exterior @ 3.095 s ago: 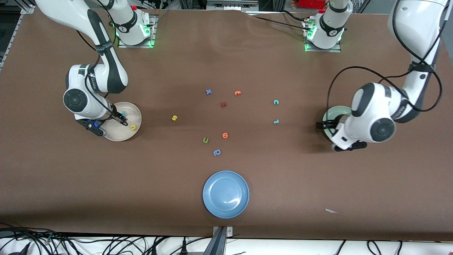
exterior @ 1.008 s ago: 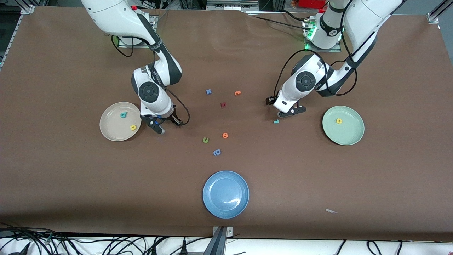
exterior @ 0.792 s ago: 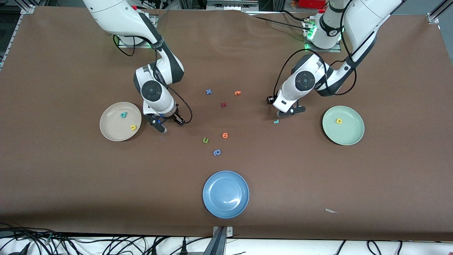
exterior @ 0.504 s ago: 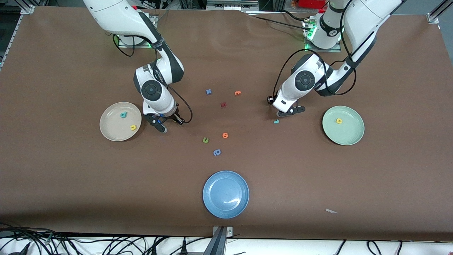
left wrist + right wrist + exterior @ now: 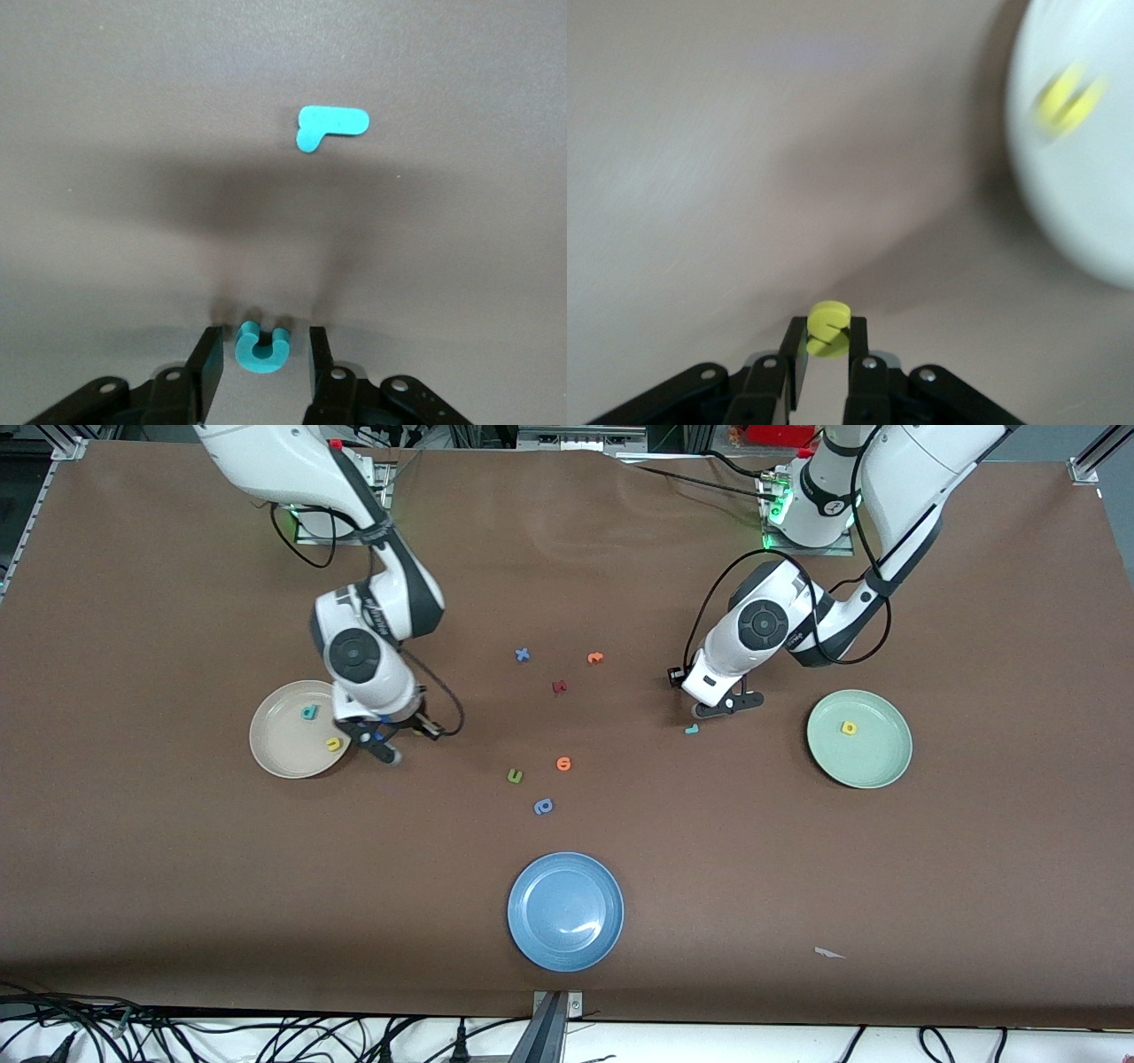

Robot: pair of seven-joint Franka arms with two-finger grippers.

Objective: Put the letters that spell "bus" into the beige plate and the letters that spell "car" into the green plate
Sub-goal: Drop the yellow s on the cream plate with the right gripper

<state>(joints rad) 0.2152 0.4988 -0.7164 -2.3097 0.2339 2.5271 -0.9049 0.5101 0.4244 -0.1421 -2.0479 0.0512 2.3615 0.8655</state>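
Two grippers taking small foam letters, one beside the round cream-beige plate (image 5: pixel 276 748)

The right gripper (image 5: pixel 826 347), clamped on the light, soft yellow foam "s" (image 5: pixel 827 328), is hanging just beside the plate; the left gripper (image 5: pixel 260 359), well apart, jaws not yet touching, is straddling the teal foam "c" (image 5: pixel 262 344) across its flat sides

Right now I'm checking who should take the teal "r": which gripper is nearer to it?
Left. The left gripper is beside the teal "r", its open fingers around the teal "c". The right gripper, shut on the yellow "s", is by the beige plate.
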